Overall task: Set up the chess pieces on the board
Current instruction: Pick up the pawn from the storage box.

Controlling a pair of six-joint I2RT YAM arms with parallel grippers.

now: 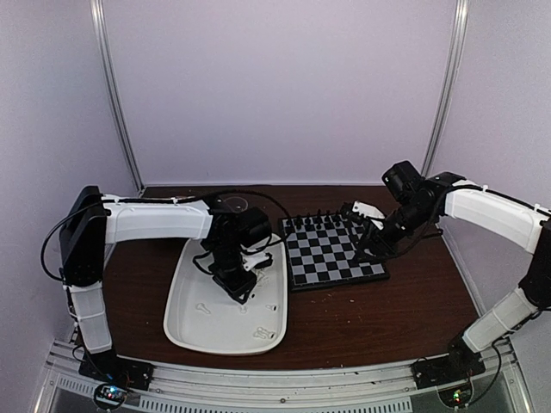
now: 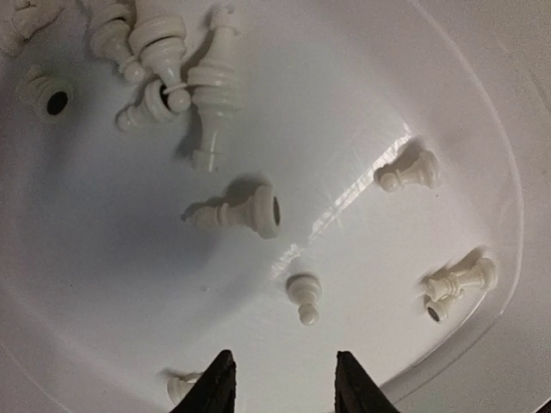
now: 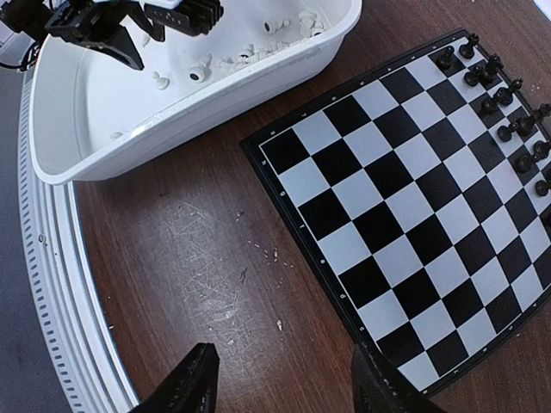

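While left claw [image 2: 282, 360] hangs released over chess pieces [image 2: 303, 297] in tray [image 2: 95, 292], right claw [image 3: 284, 354] gapes beside board [image 3: 405, 198].

Our left gripper [image 2: 284, 383] hangs pointing pretty much straight down, jaws a bit apart. Our right gripper [image 3: 286, 383] tilts down and forward, jaws spread wider.

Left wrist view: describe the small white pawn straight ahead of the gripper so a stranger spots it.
Find the white tray left of the board, with the left gripper open above it. Straight ahead of its fingertips sits one short pawn, alone on bare tray floor, unlike the taller pieces heaped beyond.
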